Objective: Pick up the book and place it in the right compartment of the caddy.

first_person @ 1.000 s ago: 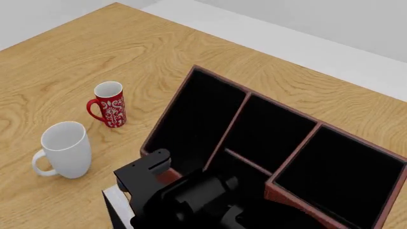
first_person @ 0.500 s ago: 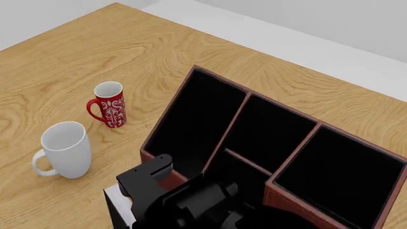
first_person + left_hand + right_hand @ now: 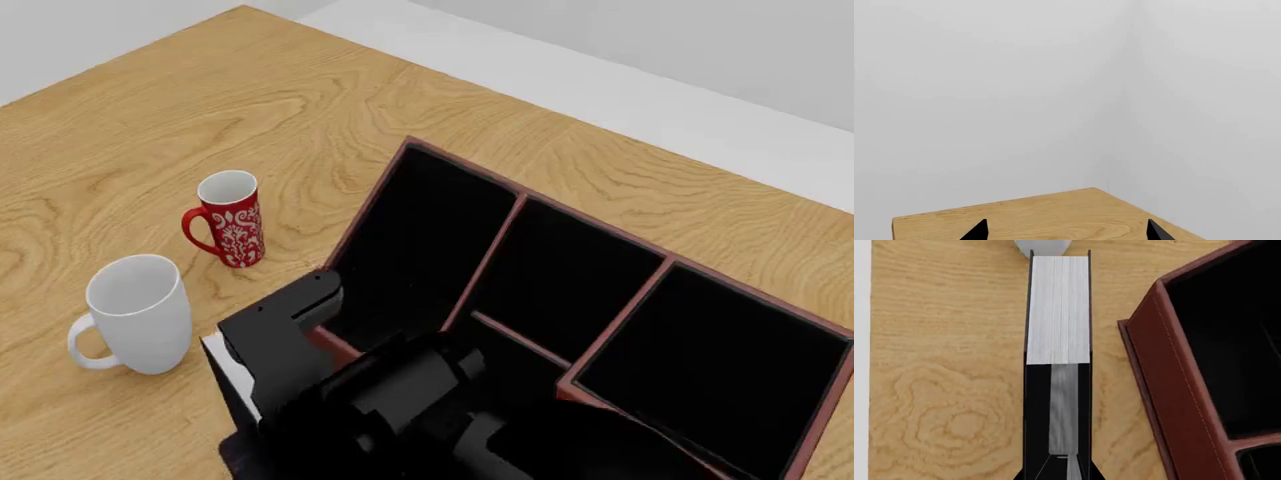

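My right hand (image 3: 1057,460) is clamped on the plain black hardcover book with white page edges (image 3: 1058,315), 1 finger on each cover, pages facing the wrist camera. In the head view the book (image 3: 274,345) sits upright at the near-left corner of the large reddish-brown leather-look caddy with black interior (image 3: 400,170), just outside its wall; whether it touches the light wooden surface (image 3: 160,120) I cannot tell. The square right compartment (image 3: 721,370) lies well apart from it, across the box. A white mug (image 3: 134,312) and a red patterned mug (image 3: 230,218) stand further left. My left hand (image 3: 1066,231) shows 2 separated black tips, nothing between them.
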